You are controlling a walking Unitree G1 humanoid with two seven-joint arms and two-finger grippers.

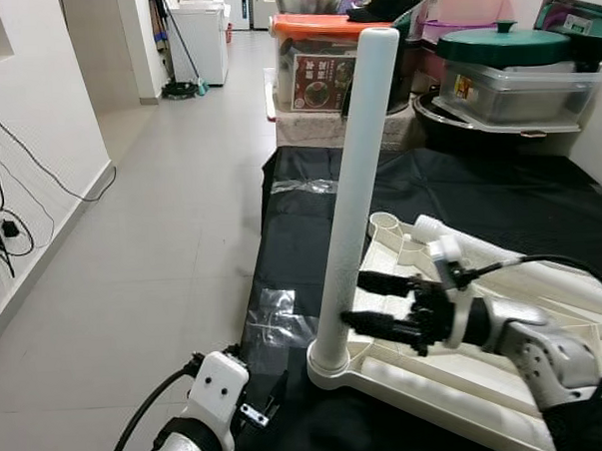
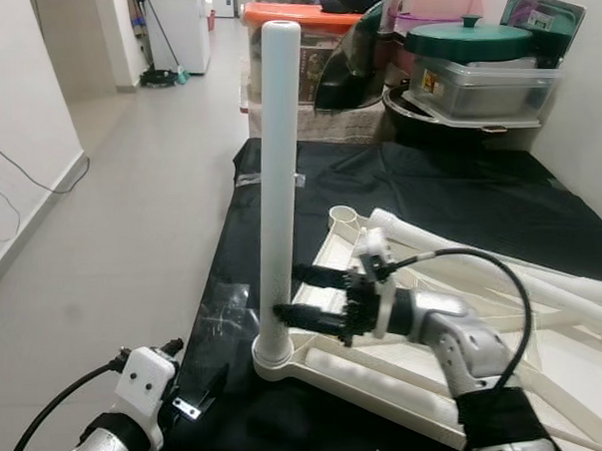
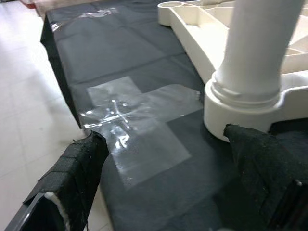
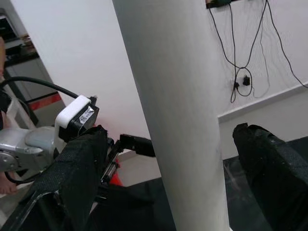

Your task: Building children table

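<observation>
We hold our right gripper (image 1: 369, 302) out leftward, forearm level, fingers spread apart. Our left gripper (image 3: 168, 192) sits low, fingers likewise parted, wrist bent forward.
</observation>
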